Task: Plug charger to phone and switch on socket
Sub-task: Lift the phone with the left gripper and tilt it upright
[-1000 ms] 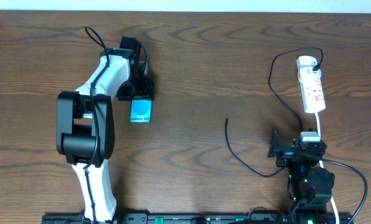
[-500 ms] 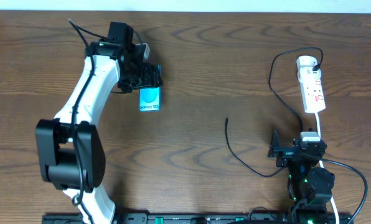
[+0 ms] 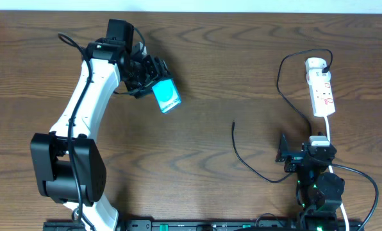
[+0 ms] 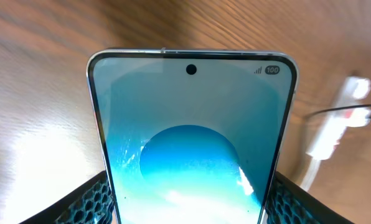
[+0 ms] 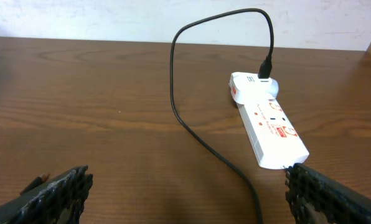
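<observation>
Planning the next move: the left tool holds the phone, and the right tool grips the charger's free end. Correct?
Not quite. The left tool holds the phone, but the right tool is open and empty; the charger's free end lies on the table, per the overhead view.

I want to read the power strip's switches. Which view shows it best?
Right wrist: the socket lies close and sharp, red markings and black plug visible. Overhead shows it whole but small; left wrist only a blurred white shape beside the phone.
</observation>
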Controlling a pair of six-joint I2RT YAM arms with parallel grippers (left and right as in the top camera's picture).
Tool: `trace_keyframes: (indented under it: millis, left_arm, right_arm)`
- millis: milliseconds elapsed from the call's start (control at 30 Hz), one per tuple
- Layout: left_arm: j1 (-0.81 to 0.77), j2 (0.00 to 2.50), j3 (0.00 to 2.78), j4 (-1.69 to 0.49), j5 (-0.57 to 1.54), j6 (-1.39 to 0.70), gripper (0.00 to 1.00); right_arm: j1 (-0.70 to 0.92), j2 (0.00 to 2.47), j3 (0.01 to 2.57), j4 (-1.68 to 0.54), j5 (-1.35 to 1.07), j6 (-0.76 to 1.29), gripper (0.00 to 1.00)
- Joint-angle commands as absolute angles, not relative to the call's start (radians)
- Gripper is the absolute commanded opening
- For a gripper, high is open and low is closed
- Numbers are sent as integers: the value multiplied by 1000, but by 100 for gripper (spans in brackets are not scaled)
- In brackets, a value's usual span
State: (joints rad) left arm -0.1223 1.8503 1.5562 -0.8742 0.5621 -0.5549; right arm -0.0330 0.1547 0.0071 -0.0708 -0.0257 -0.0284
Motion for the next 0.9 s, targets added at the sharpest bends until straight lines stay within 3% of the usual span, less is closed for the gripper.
trace_keyframes:
  millis: [0, 567, 867]
  left_arm:
    - [-93, 1823, 1558, -873, 749, -736, 8]
    - [51, 1823, 1558, -873, 1259, -1217, 7]
    - [51, 1823, 1558, -874, 1367, -1251, 7]
  right_arm:
    - [-25, 149, 6, -75, -21, -12, 99]
    - [-25, 149, 6, -75, -21, -12, 99]
    - [-25, 149, 6, -75, -21, -12, 99]
